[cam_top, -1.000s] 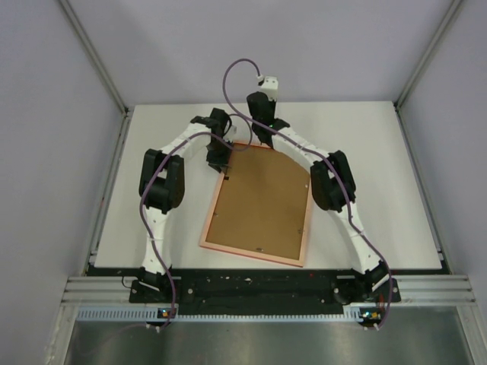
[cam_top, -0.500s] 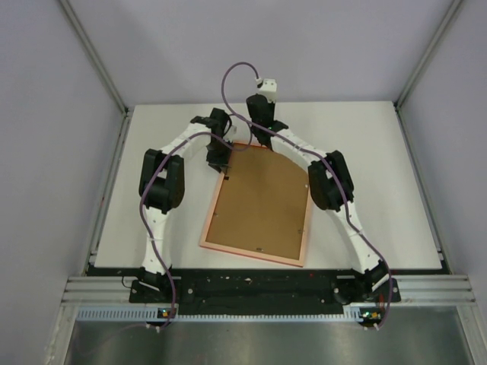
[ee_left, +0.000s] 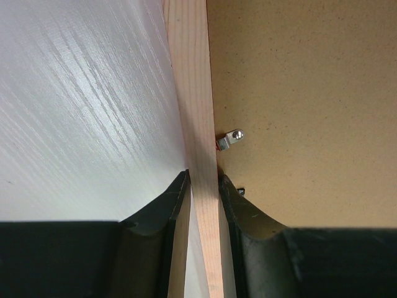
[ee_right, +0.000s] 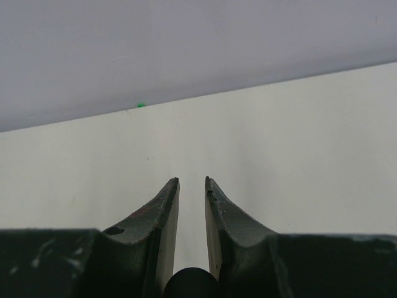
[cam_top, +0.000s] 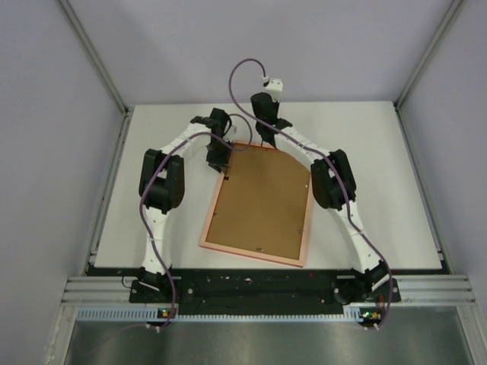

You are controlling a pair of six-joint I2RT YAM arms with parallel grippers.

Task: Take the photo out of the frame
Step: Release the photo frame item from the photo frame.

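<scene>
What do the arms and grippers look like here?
The left arm and right arm have white links with bulky black joint housings; a purple cable runs along each. The left gripper and right gripper have dark, curved, tapering fingers.

Left arm point(cam_top: 161, 182) jaws clamped, right arm point(cam_top: 332, 179) jaws slightly parted

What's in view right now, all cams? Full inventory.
frame: 1, pale rim, face down mid-table
board: 1, brown, inside frame
clips: several seen, silver, board's edges
photo: not visible
table: 1, white, under frame
walls: grey, around table
cables: 2, purple, along arms
left arm, right arm: white-black, bases at near edge
left tool: black, shut on frame's left rim
right tool: black, slightly open, holding a dark-handled tool, above table beyond frame
</scene>
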